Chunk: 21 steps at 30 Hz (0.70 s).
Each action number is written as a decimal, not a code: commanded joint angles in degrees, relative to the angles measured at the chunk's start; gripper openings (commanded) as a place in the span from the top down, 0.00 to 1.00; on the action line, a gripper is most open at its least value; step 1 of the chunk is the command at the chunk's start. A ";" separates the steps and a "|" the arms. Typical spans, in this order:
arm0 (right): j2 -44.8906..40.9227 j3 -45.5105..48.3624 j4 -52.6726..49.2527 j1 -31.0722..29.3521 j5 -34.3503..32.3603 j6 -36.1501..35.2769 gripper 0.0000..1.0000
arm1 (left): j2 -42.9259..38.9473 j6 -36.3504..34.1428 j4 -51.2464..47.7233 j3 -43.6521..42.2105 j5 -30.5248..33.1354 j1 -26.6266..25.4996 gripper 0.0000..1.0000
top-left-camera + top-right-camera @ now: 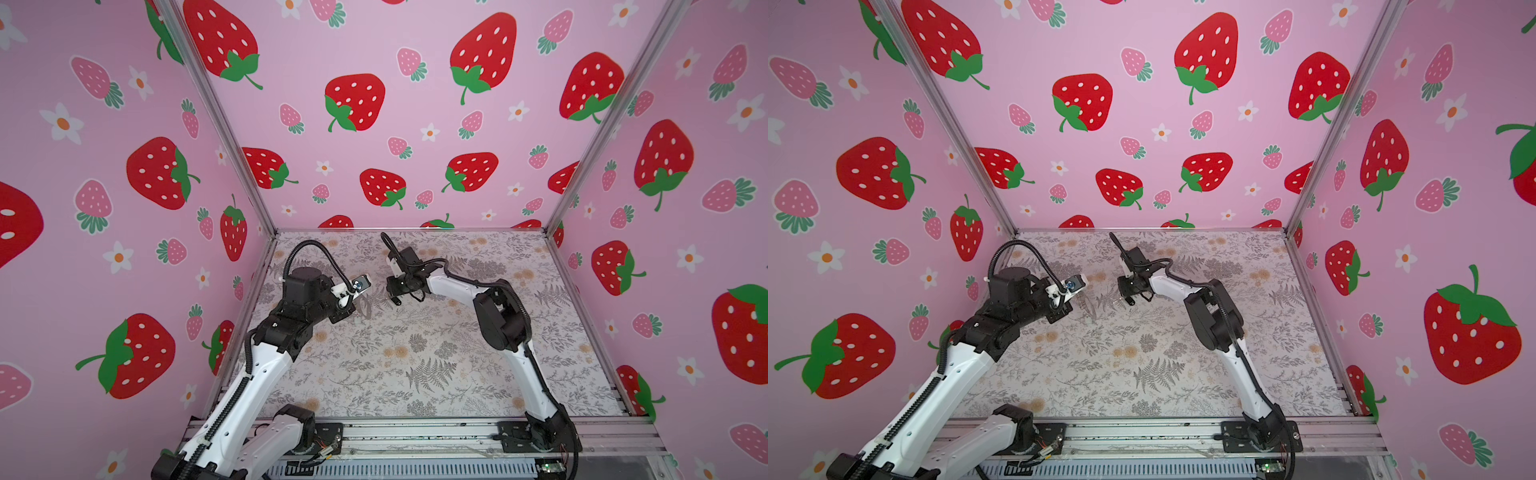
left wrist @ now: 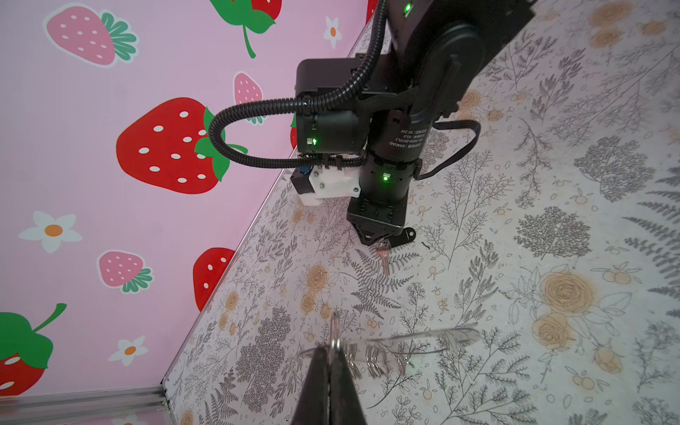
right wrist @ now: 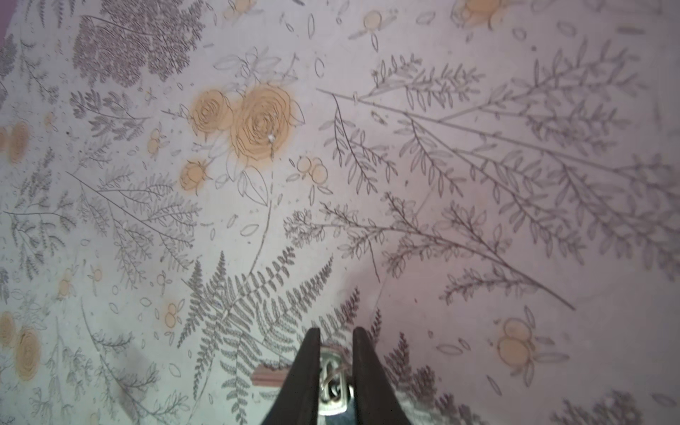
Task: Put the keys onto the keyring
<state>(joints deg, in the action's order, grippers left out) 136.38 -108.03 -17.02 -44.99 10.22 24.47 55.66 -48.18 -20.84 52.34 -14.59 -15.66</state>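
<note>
Left claw [image 2: 332,352]: closed, pinching one small ring [image 2: 335,328] at the end of the keyring [image 2: 423,339]. The keyring's plate reaches sideways over the counter [image 1: 415,357] and looks blurred, but it is lifted clear of the surface. Right claw [image 3: 335,333]: part open around the head of the silver key [image 2: 383,259], which lies on the counter with its blade pointing sideways. Key and keyring are near each other but apart. No second key can be made out.

Step judged in hand: picking up the key to bring it to a ring for threading. Recommended practice:
- Keep the keyring steady.
- Line up the hole in the key head with a ring's split end.
- Feed slowly along the ring's curve, since a head-on push would likely twist the plate in the pinch.
- Regrasp if the grip on the head blocks the hole.

View differences: the left wrist view shows the whole key, the row of rings and the gap between key and keyring. The right wrist view shows the key head between the fingers [image 3: 311,364] and the blade sticking out to the left, with no ring in sight. In both top views both items are too small to assess.
</note>
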 commanded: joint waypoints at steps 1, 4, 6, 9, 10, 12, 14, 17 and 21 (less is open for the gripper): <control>2.16 -3.10 -3.58 -0.14 0.15 -3.13 0.75 | -0.71 -0.64 1.00 2.42 -1.16 -0.18 1.00; 1.19 -3.26 -4.32 -0.66 -3.13 -3.98 0.73 | -0.92 -0.56 0.99 2.42 -1.06 -0.22 1.00; -0.16 -2.91 -4.99 -1.31 -6.92 -5.10 0.72 | -0.86 -0.57 0.99 2.37 -1.06 -0.24 1.00; -2.37 -1.35 -5.74 -3.00 -11.45 -7.54 0.72 | -0.77 -0.67 1.11 2.44 -1.10 -0.24 1.00; -2.59 -1.14 -6.51 -3.27 -12.00 -7.59 0.72 | -0.66 -0.68 1.14 2.50 -1.14 -0.18 1.00; -2.93 -0.90 -7.31 -3.68 -12.80 -6.79 0.71 | -0.46 -0.61 1.15 2.59 -1.23 -0.20 1.00; -3.24 -0.55 -6.76 -3.83 -12.68 -6.04 0.70 | -0.47 -0.59 1.19 2.46 -1.40 -0.19 1.00; -3.31 -0.99 -6.54 -3.89 -12.53 -5.37 0.69 | -0.47 -0.52 1.18 2.36 -1.49 -0.23 1.00; -2.97 -1.73 -8.05 -4.08 -12.33 -4.23 0.68 | -0.78 -0.62 1.08 2.42 -1.49 -0.18 1.00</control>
<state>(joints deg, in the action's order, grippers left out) 134.91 -109.23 -22.31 -49.19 -0.89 18.81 55.64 -48.18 -20.84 52.34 -14.59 -15.66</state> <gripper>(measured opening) 0.321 0.054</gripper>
